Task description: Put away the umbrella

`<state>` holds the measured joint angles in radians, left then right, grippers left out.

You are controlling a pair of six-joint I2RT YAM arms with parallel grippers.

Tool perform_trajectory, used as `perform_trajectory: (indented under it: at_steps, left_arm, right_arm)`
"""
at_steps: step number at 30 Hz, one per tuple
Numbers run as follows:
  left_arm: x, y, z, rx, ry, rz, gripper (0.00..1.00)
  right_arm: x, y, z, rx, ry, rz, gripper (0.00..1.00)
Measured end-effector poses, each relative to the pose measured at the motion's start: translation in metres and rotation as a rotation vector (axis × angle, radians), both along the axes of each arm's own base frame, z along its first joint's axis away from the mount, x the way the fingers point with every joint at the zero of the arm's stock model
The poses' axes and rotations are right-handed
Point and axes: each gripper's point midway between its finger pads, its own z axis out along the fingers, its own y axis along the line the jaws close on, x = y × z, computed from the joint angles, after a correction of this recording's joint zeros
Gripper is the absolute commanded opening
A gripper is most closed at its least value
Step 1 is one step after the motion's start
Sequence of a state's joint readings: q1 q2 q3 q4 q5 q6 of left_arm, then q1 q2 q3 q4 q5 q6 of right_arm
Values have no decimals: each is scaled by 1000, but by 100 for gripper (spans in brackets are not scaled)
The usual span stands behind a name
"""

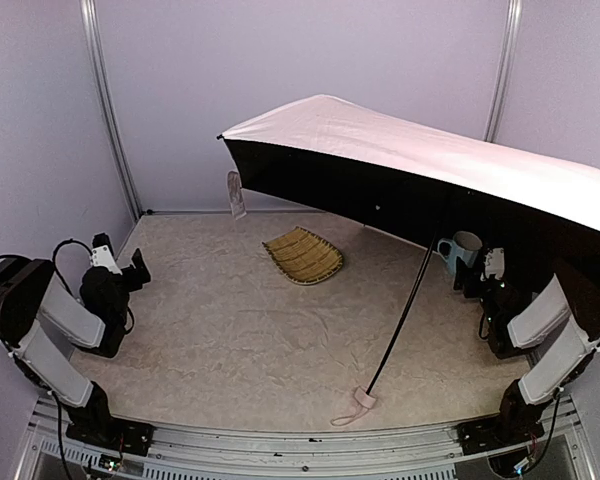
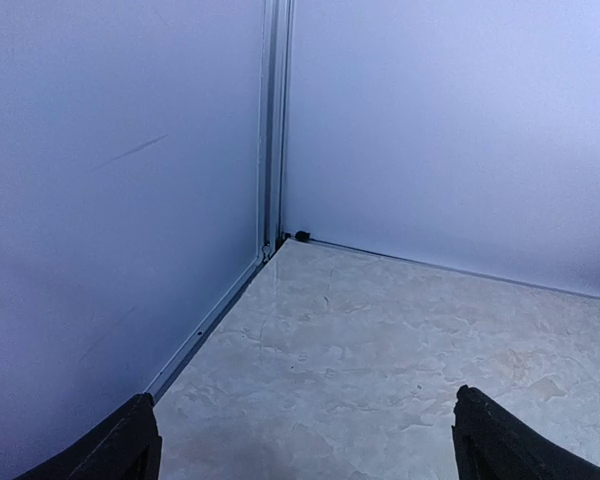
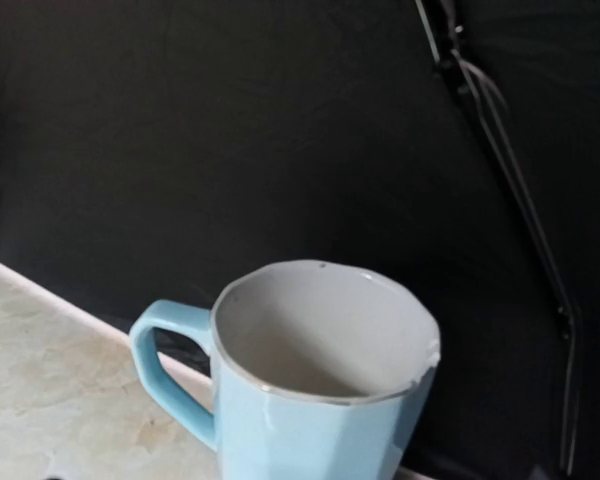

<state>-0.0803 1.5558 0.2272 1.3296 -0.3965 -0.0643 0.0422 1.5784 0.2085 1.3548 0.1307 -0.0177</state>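
Observation:
The umbrella (image 1: 400,150) stands open on the table, tilted, its pale pink canopy over the right half and its black underside facing me. Its thin black shaft (image 1: 405,310) slants down to the pink handle (image 1: 363,398), which rests with its strap near the front edge. In the right wrist view the black underside (image 3: 280,130) and ribs fill the background. My left gripper (image 1: 137,268) sits at the far left, far from the umbrella; its jaws stand wide open on nothing, and both fingertips (image 2: 130,445) show. My right gripper (image 1: 478,275) is under the canopy's right side; its fingers are hidden.
A light blue mug (image 3: 310,400) stands upright just in front of my right gripper, under the canopy, also seen as the mug (image 1: 463,250). A woven bamboo tray (image 1: 302,255) lies at the back centre. Walls and a metal corner post (image 2: 273,130) close in the left side.

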Motion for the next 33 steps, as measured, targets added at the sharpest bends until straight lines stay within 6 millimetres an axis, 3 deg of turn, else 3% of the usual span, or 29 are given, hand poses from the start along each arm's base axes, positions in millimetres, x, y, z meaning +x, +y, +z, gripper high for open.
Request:
perform_trajectory:
  at_steps: [4, 8, 9, 11, 13, 15, 17, 20, 23, 27, 30, 33]
  left_arm:
    - [2, -2, -2, 3, 8, -37, 99]
    - [17, -23, -2, 46, 77, -121, 99]
    - [24, -32, 5, 59, 88, -138, 98]
    - [38, -58, 37, 76, 51, -197, 96]
    - [40, -89, 70, 74, -13, -272, 94]
    - [27, -135, 94, 74, -65, -394, 91]
    - [4, -193, 99, 83, -70, -567, 87]
    - [-42, -282, 87, 107, -26, -865, 83]
    - [-91, -363, 73, 128, 26, -1156, 81]
    - [-123, -440, 63, 116, 68, -1403, 81]
    - [-129, -495, 59, 62, 98, -1553, 81]
    - [-135, -536, 54, -16, 132, -1684, 80]
  right_arm:
    - [0, 0, 0, 0, 0, 0, 100]
    - [0, 1, -1, -2, 3, 8, 100]
    - [0, 2, 0, -7, 3, 17, 100]
    - [-1, 5, 2, -19, 1, 38, 100]
    - [-2, 7, 9, -25, -8, 47, 100]
    - [-4, 11, 22, -22, -15, 64, 100]
    - [-3, 18, 41, -18, -27, 106, 100]
    - [-4, 36, 75, -3, -53, 206, 100]
    - [-14, 47, 89, 16, -70, 268, 99]
    - [-26, 59, 99, 58, -78, 343, 98]
    - [-32, 67, 100, 93, -65, 385, 97]
    - [-38, 72, 96, 130, -46, 416, 97]
